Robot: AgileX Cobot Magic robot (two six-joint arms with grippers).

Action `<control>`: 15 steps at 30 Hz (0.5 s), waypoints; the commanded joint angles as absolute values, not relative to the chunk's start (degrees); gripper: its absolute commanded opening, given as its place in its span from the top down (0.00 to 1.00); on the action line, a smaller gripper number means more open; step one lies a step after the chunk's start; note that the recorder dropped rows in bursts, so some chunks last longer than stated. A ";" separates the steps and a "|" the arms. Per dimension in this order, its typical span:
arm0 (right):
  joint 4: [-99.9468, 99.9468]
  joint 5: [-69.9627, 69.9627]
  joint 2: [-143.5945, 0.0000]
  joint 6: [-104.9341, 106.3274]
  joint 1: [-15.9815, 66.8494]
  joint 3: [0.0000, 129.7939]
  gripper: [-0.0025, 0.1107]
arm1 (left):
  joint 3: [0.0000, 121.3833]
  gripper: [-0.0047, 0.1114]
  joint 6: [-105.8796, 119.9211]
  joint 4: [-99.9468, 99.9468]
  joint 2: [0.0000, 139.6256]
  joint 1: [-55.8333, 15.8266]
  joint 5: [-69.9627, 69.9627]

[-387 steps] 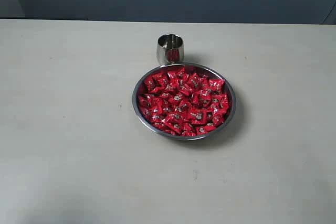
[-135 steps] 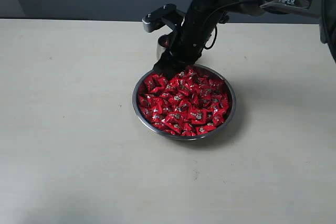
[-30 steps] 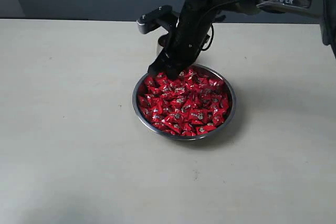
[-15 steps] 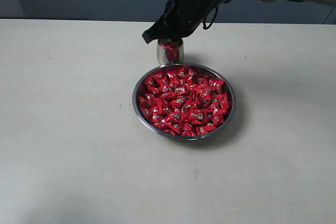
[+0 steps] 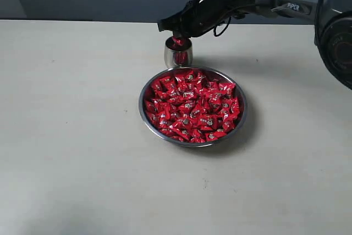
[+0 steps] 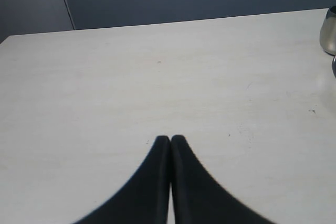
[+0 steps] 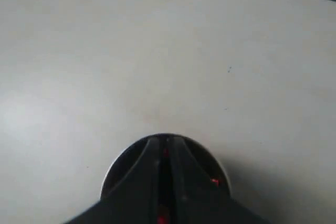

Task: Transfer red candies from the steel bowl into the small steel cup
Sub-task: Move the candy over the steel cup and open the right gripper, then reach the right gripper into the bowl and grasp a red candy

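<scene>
Holds the right end effector (image 7: 166,140) directly above the small steel cup (image 5: 178,56), presumably so a released sweet falls straight in. Shows narrow fingers with red in the slit; cannot tell whether gripped or lying in the cup beneath. Has the red candies (image 5: 192,105) heaped in the steel bowl (image 5: 144,115), just beside the cup and lower than that end effector. Parks the left end effector (image 6: 170,140) pressed together over the surface (image 6: 157,77), well apart.
</scene>
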State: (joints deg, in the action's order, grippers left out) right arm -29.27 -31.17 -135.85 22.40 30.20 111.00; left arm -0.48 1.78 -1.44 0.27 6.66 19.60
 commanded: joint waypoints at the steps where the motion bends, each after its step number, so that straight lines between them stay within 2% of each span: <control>1: -27.85 -32.02 -135.21 22.53 29.98 111.76 0.67 | 0.00 0.96 1.68 -1.55 0.00 6.20 19.30; 2: -26.62 -32.42 -134.56 22.53 29.98 111.76 0.60 | 0.00 0.96 1.68 -1.55 0.00 6.20 19.30; 3: -26.20 -32.66 -133.97 22.53 29.98 111.76 0.58 | 0.00 0.96 1.68 -1.55 0.00 6.20 19.30; 9: -23.49 -41.41 -127.86 22.53 29.98 111.66 0.70 | 0.00 0.96 1.68 -1.55 0.00 6.20 19.30; 15: -23.38 -52.77 -126.19 24.30 30.97 110.87 0.60 | 0.00 0.96 1.68 -1.55 0.00 6.20 19.30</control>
State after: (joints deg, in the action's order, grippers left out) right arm -24.08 -49.32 -126.75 23.05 30.55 111.43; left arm -0.48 1.78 -1.44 0.27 6.66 19.60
